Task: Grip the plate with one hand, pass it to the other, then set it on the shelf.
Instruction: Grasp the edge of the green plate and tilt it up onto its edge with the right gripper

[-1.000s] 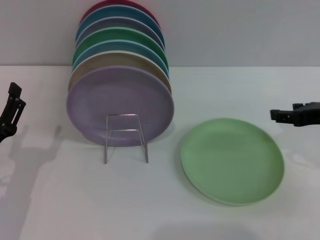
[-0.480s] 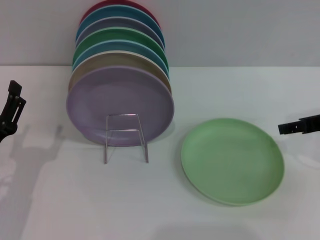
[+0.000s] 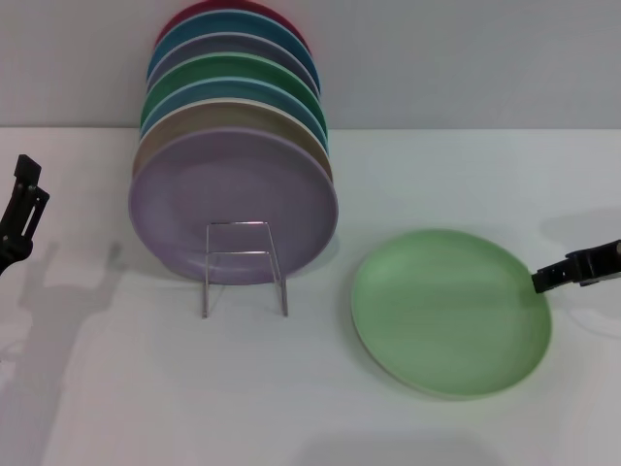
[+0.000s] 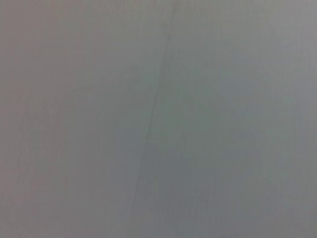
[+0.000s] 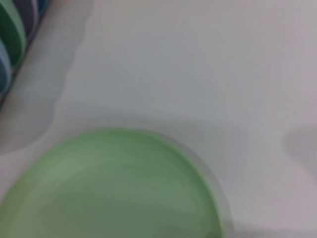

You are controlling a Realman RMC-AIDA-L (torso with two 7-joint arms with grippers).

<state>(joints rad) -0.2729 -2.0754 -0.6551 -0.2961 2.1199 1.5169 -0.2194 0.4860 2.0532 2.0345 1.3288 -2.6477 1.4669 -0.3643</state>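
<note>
The pale mint-green plate (image 3: 451,311) lies flat on the white table, right of centre; it also fills the lower part of the right wrist view (image 5: 109,188). My right gripper (image 3: 543,280) is low at the plate's right rim, right at its edge. The silver wire shelf (image 3: 243,267) stands left of centre, in front of a row of upright plates. My left gripper (image 3: 23,206) hangs at the far left, away from everything. The left wrist view shows only a blank grey surface.
Several plates stand on edge in a row behind the shelf, with a lavender plate (image 3: 233,199) in front and a darker green plate (image 3: 233,73) further back. The grey wall (image 3: 466,58) rises behind the table.
My right gripper has dropped and moved in to the mint-green plate's right rim. The left arm and the plates have not moved.
</note>
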